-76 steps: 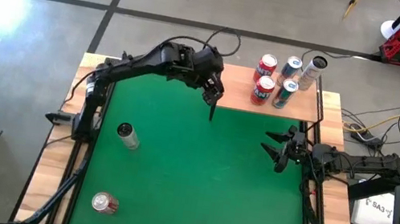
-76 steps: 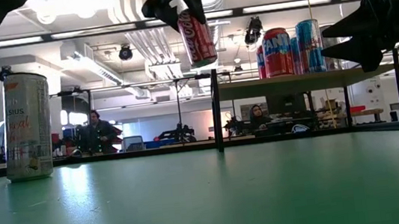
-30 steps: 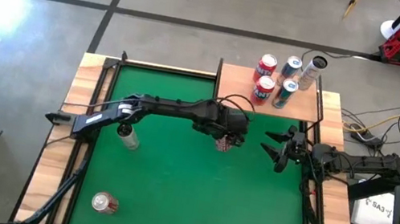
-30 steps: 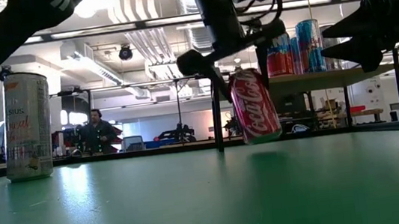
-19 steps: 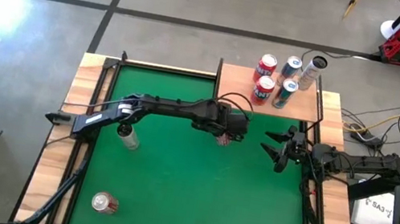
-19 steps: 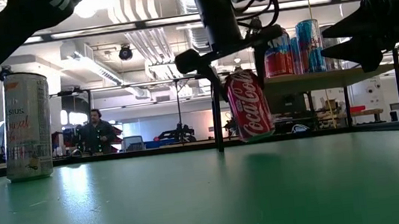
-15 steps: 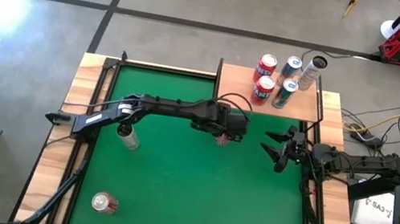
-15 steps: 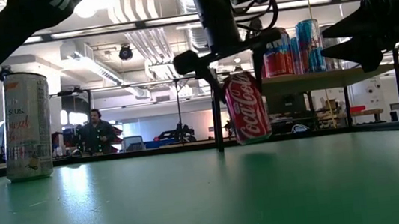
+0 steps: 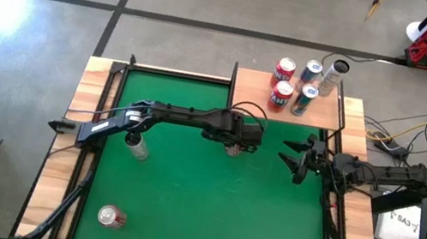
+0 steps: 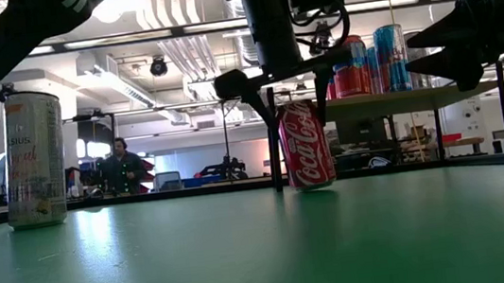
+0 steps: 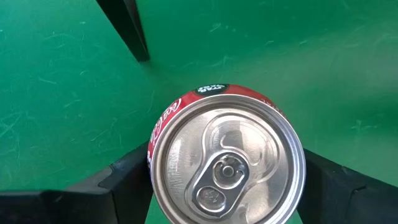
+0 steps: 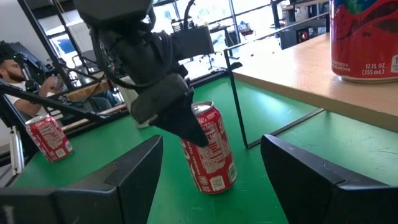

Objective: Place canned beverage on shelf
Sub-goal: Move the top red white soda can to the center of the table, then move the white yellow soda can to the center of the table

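Note:
A red Coca-Cola can (image 10: 306, 145) stands nearly upright on the green table, near the middle and in front of the shelf; it also shows in the left wrist view (image 11: 227, 162) and the right wrist view (image 12: 208, 149). My left gripper (image 9: 234, 140) is above it, shut on its upper part. The shelf (image 9: 249, 86), a tan board at the far right, holds several cans (image 9: 293, 85). My right gripper (image 9: 286, 153) waits open and empty at the table's right edge. My left gripper pinches the red can between its two fingers, one (image 11: 127, 183) on each side of the wall just below the top rim (image 11: 155, 134). The fingers come from above, pointing down. The can stands on its base (image 10: 312, 184) on the table.
A tall silver can (image 9: 136, 145) stands at the table's left. A second red can (image 9: 112, 216) stands near the front left corner. A dark shelf post (image 10: 276, 158) stands just behind the held can.
My left gripper has gone down and a little toward the table's front edge with the red can. The can was tilted and lifted clear; now it is nearly upright with its base on the table.

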`<state>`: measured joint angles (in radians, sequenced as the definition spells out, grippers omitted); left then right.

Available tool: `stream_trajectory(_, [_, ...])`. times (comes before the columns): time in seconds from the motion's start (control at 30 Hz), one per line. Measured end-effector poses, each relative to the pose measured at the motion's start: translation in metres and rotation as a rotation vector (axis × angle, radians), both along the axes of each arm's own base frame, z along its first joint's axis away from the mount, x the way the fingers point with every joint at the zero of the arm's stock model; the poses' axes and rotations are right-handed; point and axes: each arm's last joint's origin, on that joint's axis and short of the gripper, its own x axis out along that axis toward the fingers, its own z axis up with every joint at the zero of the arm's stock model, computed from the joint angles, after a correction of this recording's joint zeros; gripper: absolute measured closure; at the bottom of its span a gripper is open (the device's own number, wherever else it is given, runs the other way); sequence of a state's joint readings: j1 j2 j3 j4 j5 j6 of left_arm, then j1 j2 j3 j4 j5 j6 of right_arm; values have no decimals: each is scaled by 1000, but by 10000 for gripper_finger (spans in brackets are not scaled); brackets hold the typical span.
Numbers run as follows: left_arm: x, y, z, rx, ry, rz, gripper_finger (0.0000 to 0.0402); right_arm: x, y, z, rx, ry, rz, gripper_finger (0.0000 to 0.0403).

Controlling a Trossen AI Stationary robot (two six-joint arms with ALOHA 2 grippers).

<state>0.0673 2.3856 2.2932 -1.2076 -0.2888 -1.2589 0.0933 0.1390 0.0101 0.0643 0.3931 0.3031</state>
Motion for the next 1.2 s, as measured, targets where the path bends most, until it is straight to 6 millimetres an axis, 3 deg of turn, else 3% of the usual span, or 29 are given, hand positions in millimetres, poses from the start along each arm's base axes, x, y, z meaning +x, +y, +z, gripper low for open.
stream_trajectory(0.13, [0, 0, -1, 1, 0, 0, 103, 0, 0, 0, 0, 0, 0, 140])
stream_trajectory(0.37, [1, 0, 7, 4, -23, -6, 12, 0, 0, 0, 0, 0, 0, 140])
stream_trajectory(0.53, [1, -10, 19, 1, -35, -47, 20, 0, 0, 0, 0, 0, 0, 140])
stream_trajectory(0.7, [-14, -30, 46, -6, -42, -87, 4, 0, 0, 0, 0, 0, -1, 140])
stream_trajectory(0.93, [-51, -62, 66, 30, 127, 42, 6, 0, 0, 0, 0, 0, 0, 140])
stream_trajectory(1.0, [-56, -71, 69, 21, 85, 98, 6, 0, 0, 0, 0, 0, 0, 140])
stream_trajectory(1.2, [-117, -87, 77, 15, 127, 250, 8, 0, 0, 0, 0, 1, 1, 140])
